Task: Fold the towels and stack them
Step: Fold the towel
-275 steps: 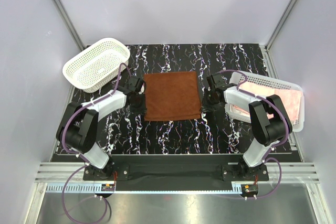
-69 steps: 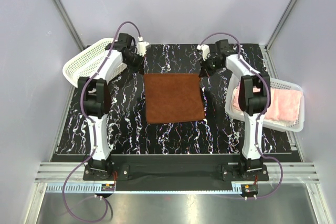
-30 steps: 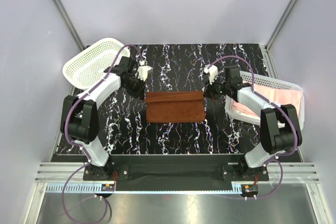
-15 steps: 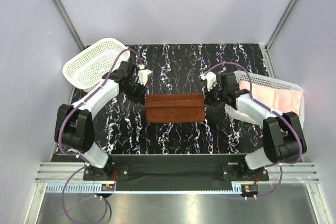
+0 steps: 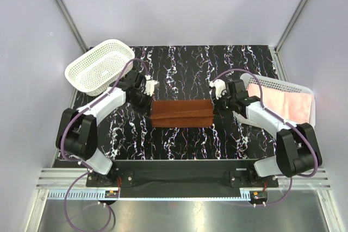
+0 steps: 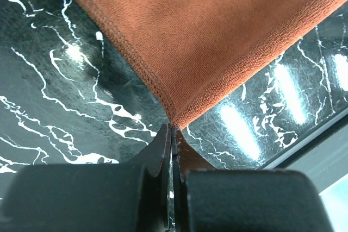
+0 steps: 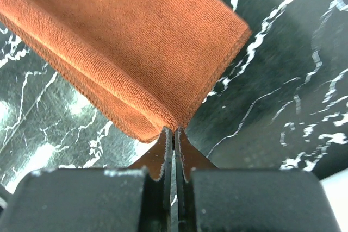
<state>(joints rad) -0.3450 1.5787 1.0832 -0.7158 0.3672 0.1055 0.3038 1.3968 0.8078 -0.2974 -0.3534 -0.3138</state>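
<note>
Rust-brown towel folded on the surface, with one hand at each end.
The rust-brown towel (image 5: 181, 113) lay folded in the middle of the black marbled surface (image 5: 179, 69). The left hand (image 6: 172, 134) was pinched tight on its left corner, the right hand (image 7: 174, 134) on its right corner. Two white baskets stood beside: the left basket (image 5: 76, 74) at far left, the right basket (image 5: 272, 83) holding one pink towel (image 5: 280, 101).

My black table (image 5: 179, 139), veined with white, carries three things. The rust-brown towel (image 5: 181, 112) lies at its centre, folded into a long strip. A white lattice basket (image 5: 99, 67) sits at ten o'clock, overhanging the edge, and a second basket (image 5: 274, 84) at three o'clock.
</note>
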